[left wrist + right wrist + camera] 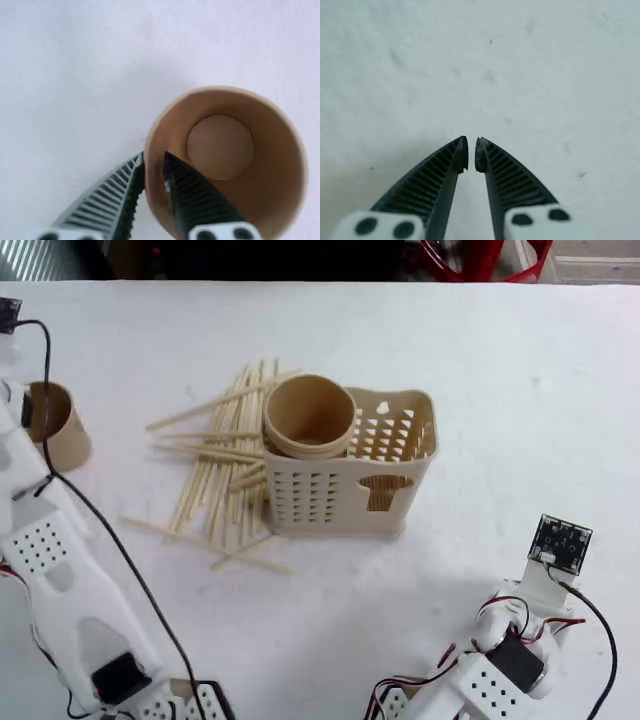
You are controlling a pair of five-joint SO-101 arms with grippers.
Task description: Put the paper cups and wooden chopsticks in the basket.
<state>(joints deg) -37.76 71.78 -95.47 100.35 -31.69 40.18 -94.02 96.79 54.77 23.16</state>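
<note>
Upright on the white table, a perforated beige basket with a handle cut-out in its near wall; in the basket's left end, nested paper cups, mouths up, rims above the basket's wall.

Against the basket's left side, a loose heap of wooden chopsticks flat on the table; most roughly parallel and running front to back, a few crossing them at angles; the nearest ones touching or just beside the basket's left wall, some reaching past its far left corner.

Well to the left of the basket, beyond the chopsticks, a loose paper cup on the table, mouth tipped towards the left arm; seen from the left wrist as an open mouth with a round bottom.

Left gripper clamped on that cup's rim; one finger inside the cup, the other outside, the cup wall pinched between them; black cable trailing along the left arm.

Right gripper near the table surface, tips almost touching, a thin slit between them and nothing held; right arm folded at the near edge, to the front and right of the basket, well apart from it.
</note>
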